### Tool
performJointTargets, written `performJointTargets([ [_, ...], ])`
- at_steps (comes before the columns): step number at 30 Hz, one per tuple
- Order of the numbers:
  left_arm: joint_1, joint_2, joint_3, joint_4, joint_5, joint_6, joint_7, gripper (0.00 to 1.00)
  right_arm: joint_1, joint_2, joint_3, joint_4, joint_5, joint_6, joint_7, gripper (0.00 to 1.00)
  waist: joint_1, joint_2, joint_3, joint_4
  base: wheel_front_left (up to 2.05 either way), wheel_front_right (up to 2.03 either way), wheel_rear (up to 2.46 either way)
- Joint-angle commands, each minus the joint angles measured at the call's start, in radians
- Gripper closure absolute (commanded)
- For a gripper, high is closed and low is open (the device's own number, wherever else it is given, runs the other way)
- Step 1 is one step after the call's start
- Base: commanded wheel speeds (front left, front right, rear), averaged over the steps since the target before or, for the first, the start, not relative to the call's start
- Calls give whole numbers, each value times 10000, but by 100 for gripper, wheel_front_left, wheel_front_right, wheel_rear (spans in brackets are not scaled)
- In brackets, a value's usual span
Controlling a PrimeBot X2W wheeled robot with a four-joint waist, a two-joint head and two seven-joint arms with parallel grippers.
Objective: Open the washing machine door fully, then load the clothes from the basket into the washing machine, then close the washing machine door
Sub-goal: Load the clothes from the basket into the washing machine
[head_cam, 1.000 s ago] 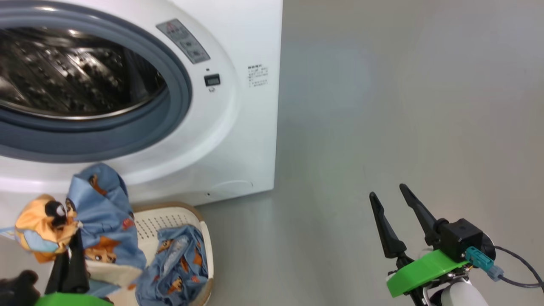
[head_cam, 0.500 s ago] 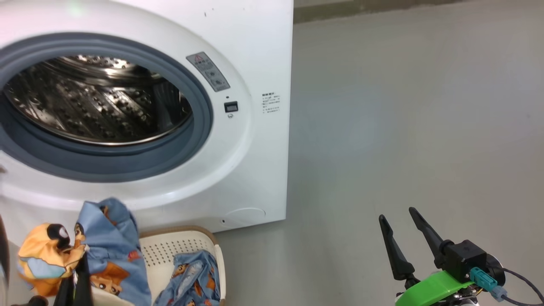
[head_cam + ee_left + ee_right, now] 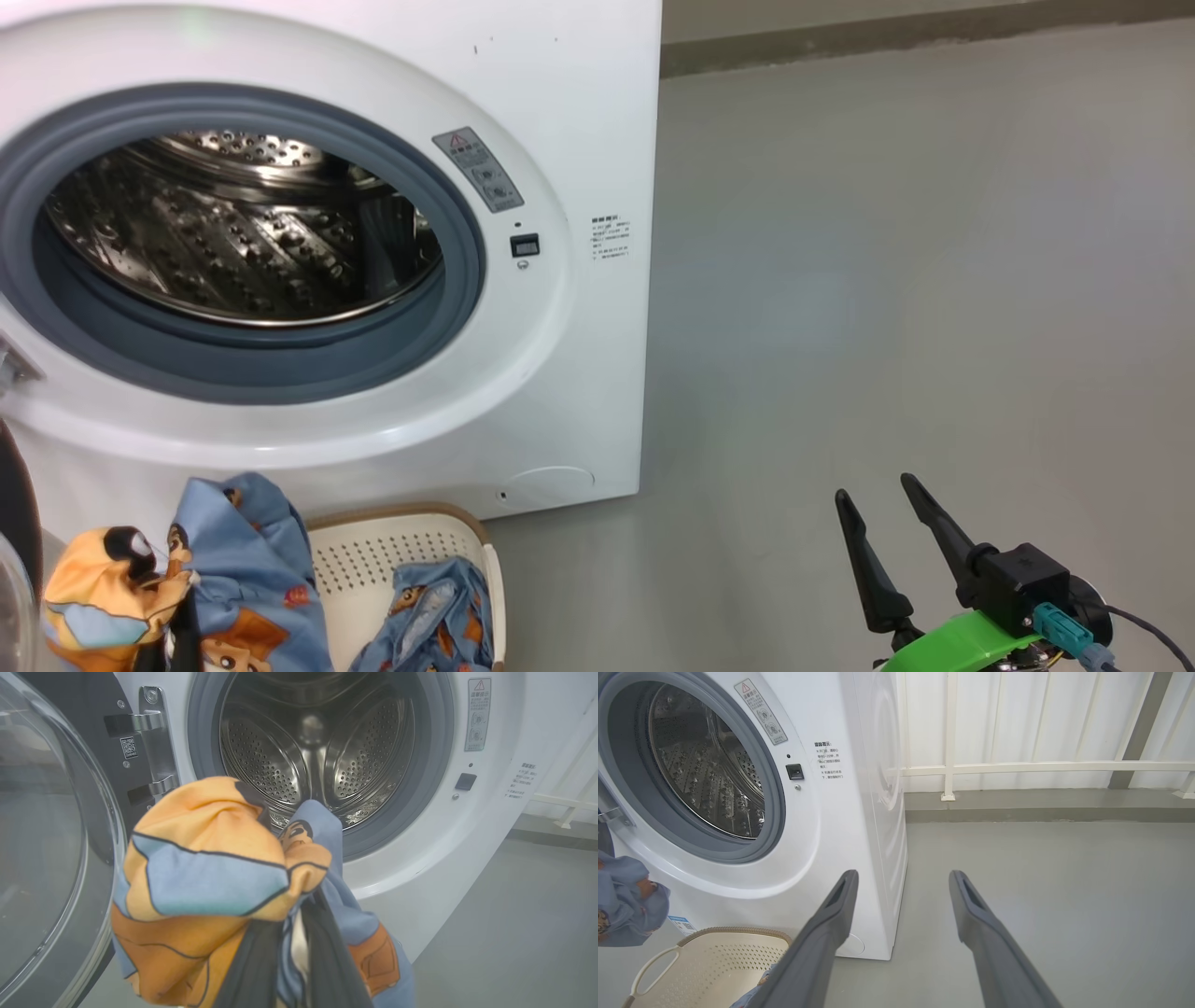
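My left gripper (image 3: 289, 956) is shut on the clothes (image 3: 210, 877), a light blue and orange bundle. It holds them up in front of the washing machine (image 3: 579, 121), just below its open steel drum (image 3: 233, 233). Part of the fabric (image 3: 434, 616) still lies in the cream basket (image 3: 401, 551) on the floor at the machine's foot. The washing machine door (image 3: 46, 835) stands swung open at the left in the left wrist view. My right gripper (image 3: 873, 486) hangs open and empty over the floor, right of the machine.
Grey floor (image 3: 887, 280) stretches right of the machine. A white railing and wall (image 3: 1017, 767) stand behind it. The door hinge bracket (image 3: 156, 742) sits at the opening's left side. The basket's handle (image 3: 649, 963) faces my right gripper.
The head camera has moved, so the machine and drum sit lower and further right in the picture. My left gripper still holds the bundle in front of the machine. The right gripper stays open.
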Motion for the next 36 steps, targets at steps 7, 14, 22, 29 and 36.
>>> performJointTargets([
  [7, -665, 211, 148, -242, 32, -15, -135, 100, -272, -4, 303, -307, 116, 16, -118, 0, 1, 0, 636, -162, 0, 0, 0],
  [14, -1727, 513, 205, -215, -179, -15, -135, 100, -518, -4, 283, -458, 211, 16, -118, 0, 1, 0, 1555, -415, 0, 0, 0],
  [22, -3452, 1185, 139, -105, -370, -15, -135, 100, -941, -4, 461, -637, 324, 16, -118, 0, 1, 0, 2515, -705, 0, 0, 0],
  [29, -5420, 2419, -244, 445, -546, -15, -135, 100, -1353, -4, 560, -815, 499, 16, -118, 0, 1, 0, 3458, -1105, 0, 0, 0],
  [36, -7378, 3357, -942, 1593, -955, -15, -135, 100, -1516, -4, 506, -977, 683, 16, -118, 0, 1, 0, 4358, -1419, 0, 0, 0],
])
